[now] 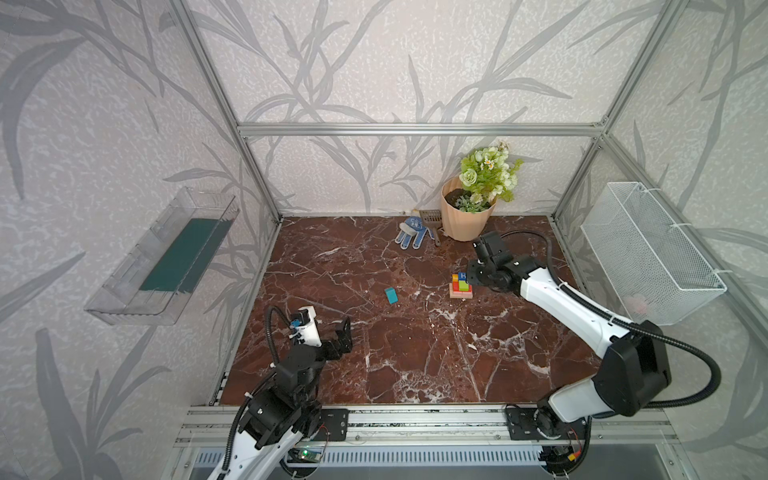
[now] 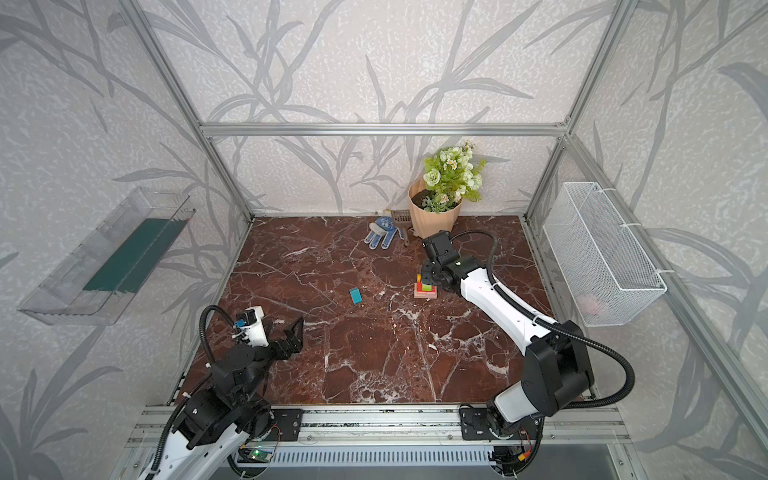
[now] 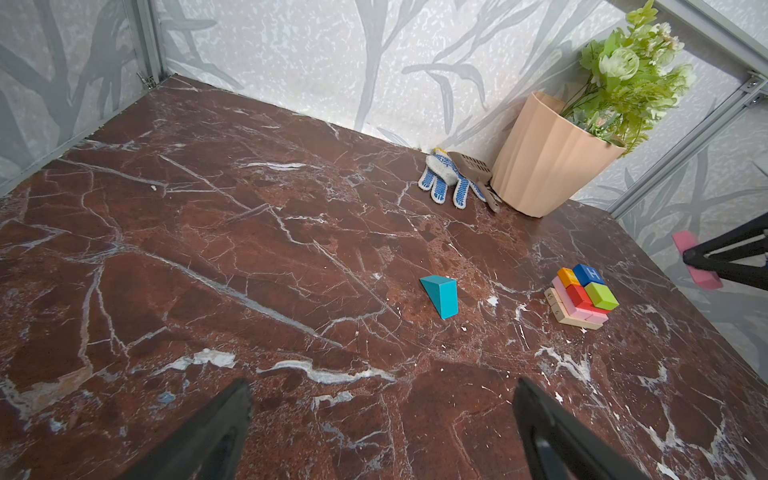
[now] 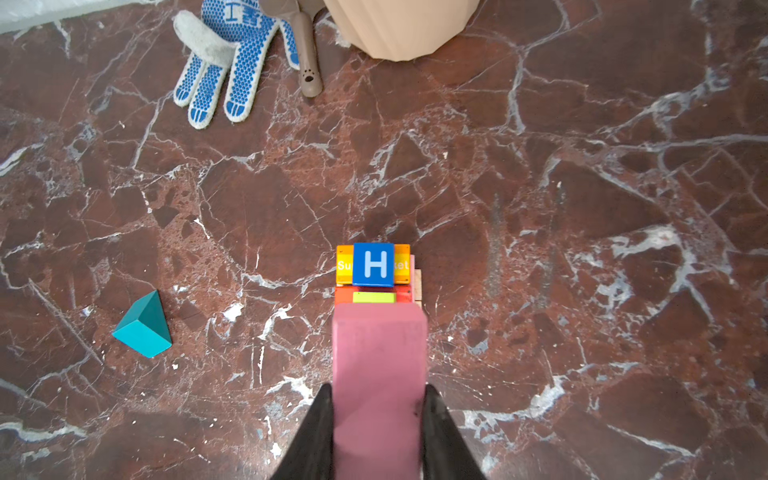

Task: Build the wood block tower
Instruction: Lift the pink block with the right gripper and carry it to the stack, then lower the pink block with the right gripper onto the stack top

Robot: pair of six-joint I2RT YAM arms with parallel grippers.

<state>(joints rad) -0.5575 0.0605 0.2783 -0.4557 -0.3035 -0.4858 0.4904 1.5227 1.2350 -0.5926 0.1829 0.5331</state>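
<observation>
Left end effector (image 3: 382, 388) hangs over the front of the worktop (image 3: 249, 249), fingers apart and holding nothing. Farther in, the teal block (image 1: 390, 295) lies loose, well apart from the tower (image 1: 461, 286). Right end effector (image 4: 378, 399) is clamped on a pink block (image 4: 379, 353) close by the tower's top. Set down off-centre or released tilted, the block could slide off or knock the H cube (image 4: 373, 264) down.
</observation>
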